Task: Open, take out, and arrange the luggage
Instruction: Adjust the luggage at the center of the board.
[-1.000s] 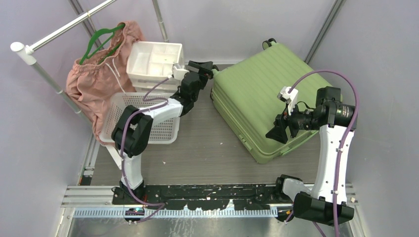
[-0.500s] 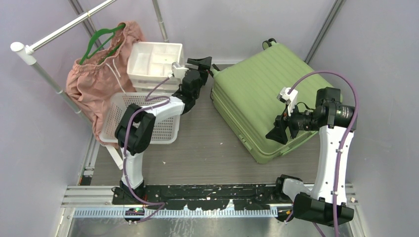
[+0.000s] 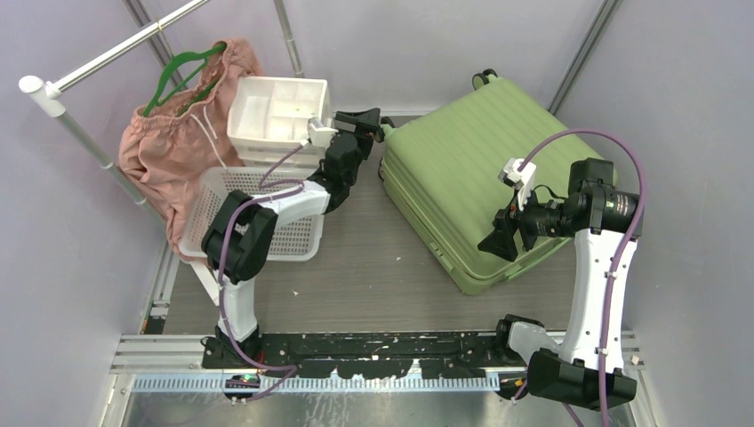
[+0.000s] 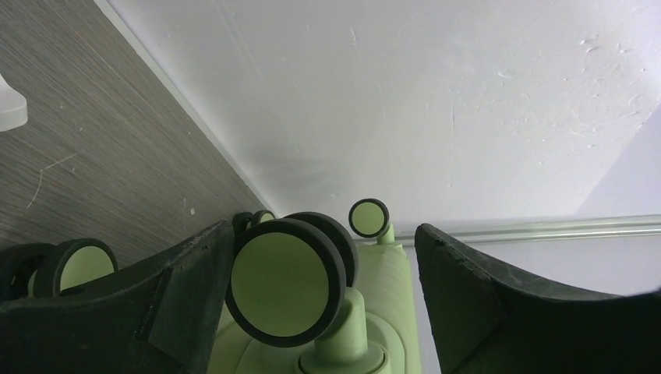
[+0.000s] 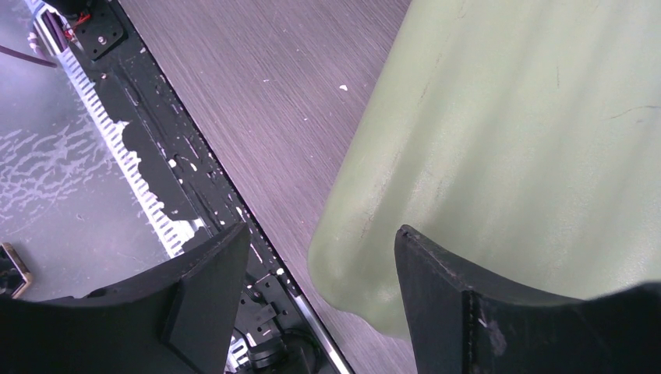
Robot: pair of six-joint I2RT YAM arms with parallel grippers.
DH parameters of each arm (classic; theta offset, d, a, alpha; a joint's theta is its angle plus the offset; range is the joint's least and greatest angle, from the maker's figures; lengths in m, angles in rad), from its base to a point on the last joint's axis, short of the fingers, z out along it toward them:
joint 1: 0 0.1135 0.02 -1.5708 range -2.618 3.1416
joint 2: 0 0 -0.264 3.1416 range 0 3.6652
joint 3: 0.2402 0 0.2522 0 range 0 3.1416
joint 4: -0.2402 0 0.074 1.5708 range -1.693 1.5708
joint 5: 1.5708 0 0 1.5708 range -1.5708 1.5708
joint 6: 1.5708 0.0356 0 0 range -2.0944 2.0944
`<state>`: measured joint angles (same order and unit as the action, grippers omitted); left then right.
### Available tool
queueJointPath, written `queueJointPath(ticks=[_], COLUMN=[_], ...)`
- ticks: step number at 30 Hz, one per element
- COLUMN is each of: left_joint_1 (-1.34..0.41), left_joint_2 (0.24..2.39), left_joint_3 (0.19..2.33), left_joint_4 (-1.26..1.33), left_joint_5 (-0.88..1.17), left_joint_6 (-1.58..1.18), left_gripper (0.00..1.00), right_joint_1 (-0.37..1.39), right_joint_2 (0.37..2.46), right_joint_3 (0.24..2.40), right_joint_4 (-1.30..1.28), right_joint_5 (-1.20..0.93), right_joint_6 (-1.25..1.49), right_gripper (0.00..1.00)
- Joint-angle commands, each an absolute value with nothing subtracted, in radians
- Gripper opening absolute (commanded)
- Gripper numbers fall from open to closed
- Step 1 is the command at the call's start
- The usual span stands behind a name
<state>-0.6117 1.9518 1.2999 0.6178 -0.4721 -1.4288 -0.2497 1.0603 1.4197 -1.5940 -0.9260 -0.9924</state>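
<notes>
Top cam: the light-green ribbed hard-shell suitcase (image 3: 462, 173) lies flat & shut on the grey wood-grain table (image 3: 373, 267), right of centre in frame, turned at an angle, w/ its wheels toward the top edge by the back wall. My left gripper (image 3: 366, 120) sits at the case's upper-left corner, mid-top of frame. On the left wrist cam its jaws are spread wide w/ a dark-rimmed green wheel (image 4: 281, 284) between them, close to the left finger and w/ a clear gap on the right, so nothing is gripped. My right gripper (image 3: 498, 242) hangs over the case's near edge, lower right of centre. Right wrist cam shows the jaws apart, the rounded green corner under the gap; can't tell if touching. Upper left of frame: a white perforated plastic basket (image 3: 213, 182), a white plastic drawer unit (image 3: 276, 107) just behind it, and a pink fabric garment (image 3: 164, 156) on a green hanger (image 3: 178, 71) over a white rail (image 3: 98, 62).
</notes>
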Motion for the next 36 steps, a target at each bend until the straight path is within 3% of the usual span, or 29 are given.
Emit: queueJointPath(ticks=[1, 14, 19, 36], left_joint_1=[-0.670, -0.681, -0.680, -0.680], left_joint_2=[1.989, 1.958, 1.965, 1.928], left_joint_3=[1.309, 1.447, 1.481, 1.693], left_joint_4=[0.561, 0.176, 0.163, -0.197], left_joint_5=[-0.433, -0.450, -0.436, -0.488], left_joint_6=[-1.579, -1.627, -1.618, -1.451], left_gripper=[0.85, 0.81, 0.81, 0.95], right_joint_1=[-0.245, -0.245, -0.245, -0.245], right_joint_2=[1.054, 1.052, 1.046, 1.034], right_joint_3=[1.433, 1.431, 1.431, 1.425], right_joint_4=[-1.633, -1.627, -1.634, -1.635], right_joint_5=[-0.957, -0.953, -0.951, -0.955], right_joint_6=[-1.003, -1.004, -1.012, -1.022], right_gripper=[0.74, 0.74, 0.74, 0.76])
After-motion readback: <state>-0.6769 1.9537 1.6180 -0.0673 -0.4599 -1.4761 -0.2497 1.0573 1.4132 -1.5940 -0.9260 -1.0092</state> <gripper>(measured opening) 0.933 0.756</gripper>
